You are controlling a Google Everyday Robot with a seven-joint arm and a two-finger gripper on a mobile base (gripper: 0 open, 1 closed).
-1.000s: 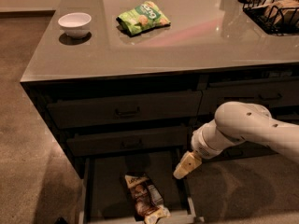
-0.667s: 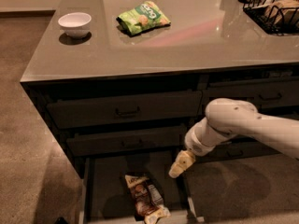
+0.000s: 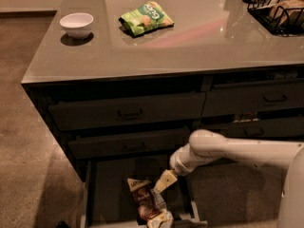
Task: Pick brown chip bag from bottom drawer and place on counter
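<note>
Within 1 second the cream two-finger gripper (image 3: 163, 181) had swung down, nearly onto the crinkled dark-brown chip bag (image 3: 144, 202) in the open dark grey bottom drawer (image 3: 109, 194). Whether it was released or clenched, I could not tell. Grasping looked next.

A white bowl (image 3: 76, 23) sits near the counter's (image 3: 190, 51) left edge, with a bright green snack bag (image 3: 146, 18) lying flat to its right. A black wire basket (image 3: 280, 8) stands at the far right corner. Two drawers with bar handles (image 3: 95, 113) sit above the tool (image 3: 164, 181).
</note>
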